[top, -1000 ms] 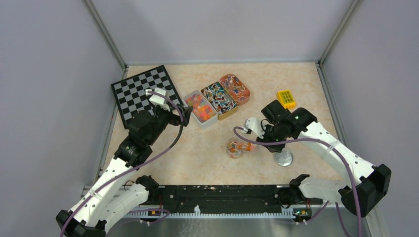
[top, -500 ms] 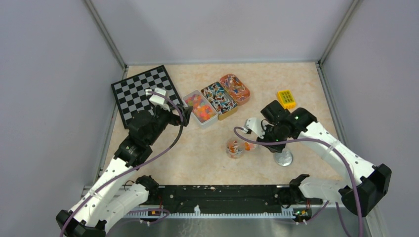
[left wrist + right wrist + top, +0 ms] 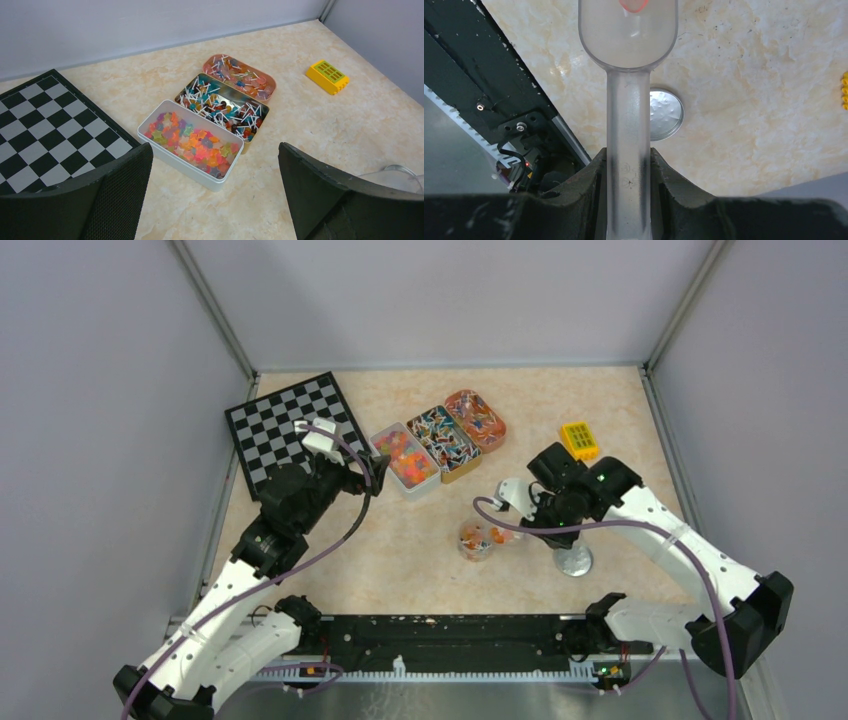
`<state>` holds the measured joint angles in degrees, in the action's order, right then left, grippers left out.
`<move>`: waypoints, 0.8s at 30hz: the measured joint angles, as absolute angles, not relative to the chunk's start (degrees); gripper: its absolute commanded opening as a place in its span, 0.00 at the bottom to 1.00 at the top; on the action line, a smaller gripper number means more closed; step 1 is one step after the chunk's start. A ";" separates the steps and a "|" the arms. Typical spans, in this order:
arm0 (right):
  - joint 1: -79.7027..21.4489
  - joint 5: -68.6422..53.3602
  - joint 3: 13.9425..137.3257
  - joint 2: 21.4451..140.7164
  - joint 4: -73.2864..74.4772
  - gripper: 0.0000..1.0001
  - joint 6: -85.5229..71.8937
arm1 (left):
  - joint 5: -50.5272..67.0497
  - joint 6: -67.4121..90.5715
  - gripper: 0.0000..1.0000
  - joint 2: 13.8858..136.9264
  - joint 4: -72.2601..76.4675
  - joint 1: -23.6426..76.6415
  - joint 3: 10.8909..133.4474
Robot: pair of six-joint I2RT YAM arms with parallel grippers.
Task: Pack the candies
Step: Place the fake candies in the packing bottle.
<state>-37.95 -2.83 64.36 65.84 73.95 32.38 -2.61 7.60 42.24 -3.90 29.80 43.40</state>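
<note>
Only wrist view shows right fingers (image 3: 674,187) clamping scoop (image 3: 628,100).

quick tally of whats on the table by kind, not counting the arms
candy tins: 3
chessboard: 1
yellow block: 1
clear jar: 1
metal lid: 1
clear scoop: 1
total: 8

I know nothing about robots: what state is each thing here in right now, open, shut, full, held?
left gripper, open and empty.
right gripper, shut on the scoop.
scoop, held by its handle.
jar, uncapped, a few candies inside.
lid, lying flat, off the jar.
white tin, open, full.
gold tin, open, sweets inside.
pink tin, open, sweets inside.
</note>
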 measured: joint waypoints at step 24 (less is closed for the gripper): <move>-40.16 -1.93 68.05 69.23 76.97 0.00 29.98 | -2.61 7.60 0.99 42.24 -3.92 29.80 43.40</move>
<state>-40.16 -1.93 68.05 69.23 76.97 29.98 -2.61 7.60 42.24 -3.92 29.80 43.40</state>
